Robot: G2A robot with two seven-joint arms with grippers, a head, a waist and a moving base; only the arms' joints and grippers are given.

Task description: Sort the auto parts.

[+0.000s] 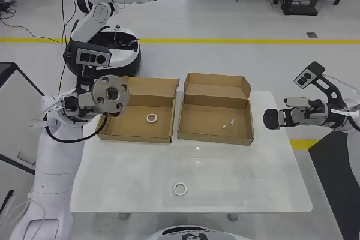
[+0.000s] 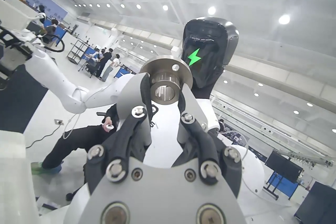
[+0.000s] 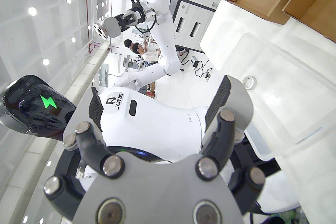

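Holding a flanged metal hub [image 2: 166, 78] by its sleeve, left gripper [image 2: 164, 89] jaws clamped on it, mid-left in the top view, above the left edge of the left cardboard box [image 1: 135, 138]. A white ring [image 1: 151, 117] lies inside that box. A small pale part [image 1: 226, 126] lies in the right cardboard box [image 1: 216, 141]. A second white ring [image 1: 180, 189] sits on the white table [image 1: 246, 180], lower centre. Right gripper [image 3: 160, 96] jaws spread wide with nothing between them, at the table's right edge.

Table [image 1: 258, 180]: cardboard box [image 1: 132, 125], second box [image 1: 204, 123], white ring [image 1: 180, 189].
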